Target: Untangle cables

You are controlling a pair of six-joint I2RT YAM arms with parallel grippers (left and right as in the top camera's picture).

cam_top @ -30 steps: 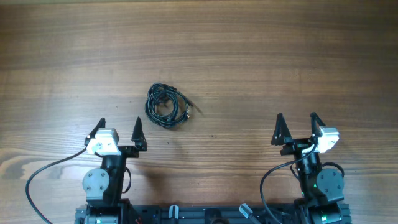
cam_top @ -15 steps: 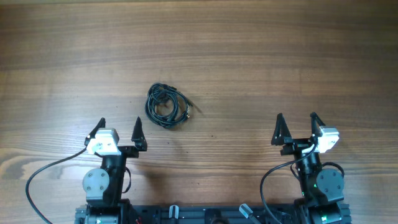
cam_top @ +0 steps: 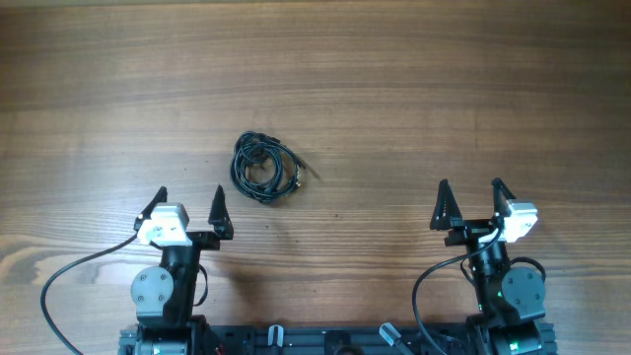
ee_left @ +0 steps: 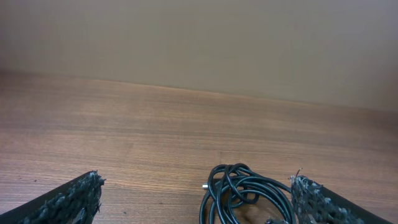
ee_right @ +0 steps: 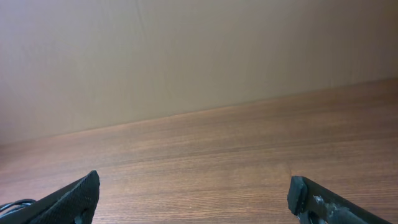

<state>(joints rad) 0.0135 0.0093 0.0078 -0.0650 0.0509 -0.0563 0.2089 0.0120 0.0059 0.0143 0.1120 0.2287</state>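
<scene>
Tabletop (cam_top: 394,79) unchanged: cables (cam_top: 264,168), left gripper (cam_top: 189,190), right gripper (cam_top: 471,183) unmoved.

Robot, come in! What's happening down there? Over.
Left gripper open, empty. Right gripper open, empty. Cables bundled on table, nearer left. Nothing in the way.

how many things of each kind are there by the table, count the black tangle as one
cable bundle: 1
grippers: 2, the left gripper and the right gripper, both open
total: 3
</scene>
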